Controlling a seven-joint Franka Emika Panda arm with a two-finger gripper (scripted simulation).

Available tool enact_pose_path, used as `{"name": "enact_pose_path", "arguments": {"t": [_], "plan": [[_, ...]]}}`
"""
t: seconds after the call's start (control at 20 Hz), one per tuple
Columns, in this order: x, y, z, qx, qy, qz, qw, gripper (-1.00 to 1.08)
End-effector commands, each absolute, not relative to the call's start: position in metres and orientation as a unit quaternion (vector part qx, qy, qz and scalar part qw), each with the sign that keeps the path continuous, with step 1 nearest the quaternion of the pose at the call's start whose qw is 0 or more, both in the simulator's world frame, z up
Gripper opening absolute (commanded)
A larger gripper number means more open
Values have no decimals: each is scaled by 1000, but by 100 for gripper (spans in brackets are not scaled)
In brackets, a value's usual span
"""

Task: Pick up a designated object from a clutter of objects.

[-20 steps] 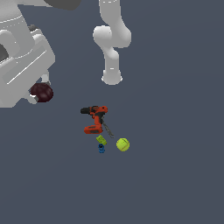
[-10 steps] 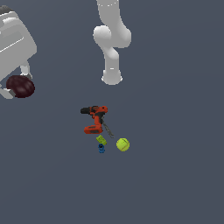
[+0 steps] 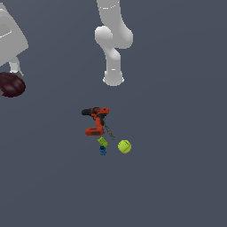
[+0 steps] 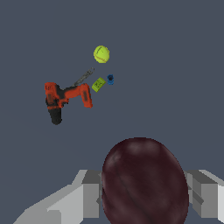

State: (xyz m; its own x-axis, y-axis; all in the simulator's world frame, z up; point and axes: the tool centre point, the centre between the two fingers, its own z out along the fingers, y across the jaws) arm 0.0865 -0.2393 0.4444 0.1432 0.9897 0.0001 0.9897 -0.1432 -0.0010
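Pincer clamped on the maroon lump — held above the desk, well apart from the drill and tennis ball mid-desk.

Flat, even simulator light, no cast shadows or glare; soft, low-resolution renders.

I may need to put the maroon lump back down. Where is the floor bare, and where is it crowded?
The gripper holds the maroon lump far from the pile. Bare floor lies all around: between the robot base and the drill, and beyond the tennis ball. The only crowding is the drill, green piece, blue piece and ball.
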Motion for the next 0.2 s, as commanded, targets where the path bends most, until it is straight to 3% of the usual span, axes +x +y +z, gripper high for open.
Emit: {"name": "enact_pose_path", "arguments": {"t": [0.0,0.15], "plan": [[87,-241,447,-756,-654,0,0,-100],[88,-241,447,-756,-654,0,0,-100]]}}
